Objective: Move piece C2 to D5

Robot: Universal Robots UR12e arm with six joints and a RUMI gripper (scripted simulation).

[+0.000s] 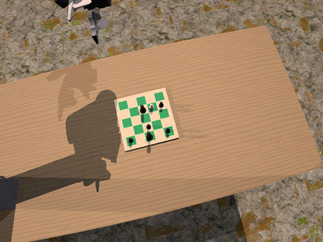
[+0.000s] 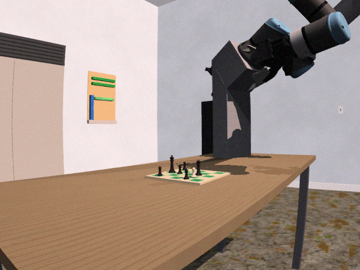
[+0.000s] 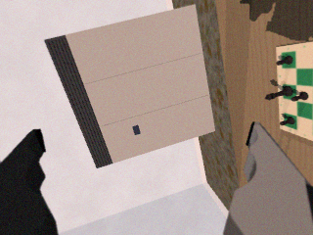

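A small green-and-cream chessboard (image 1: 122, 114) (image 2: 210, 180) (image 3: 306, 53) lies in the middle of the wooden table (image 1: 234, 104) (image 2: 116, 217). Several black pieces stand upright on it, among them a tall one (image 1: 142, 109) (image 2: 171, 163) and another tall one (image 1: 149, 136). One white pawn (image 1: 151, 106) (image 2: 193, 172) stands between black pieces. I cannot read the edge letters, so I cannot tell which piece is on C2. My gripper (image 1: 83, 30) (image 3: 146, 126) is open and empty. It hangs high up, beyond the table's far left edge and well away from the board.
The arm (image 2: 305, 35) reaches in from the upper right in the exterior view. A beige cabinet (image 3: 142, 83) (image 2: 31, 116) stands against the white wall. An orange panel (image 2: 101, 97) with green and blue bars hangs there. The floor is mottled stone.
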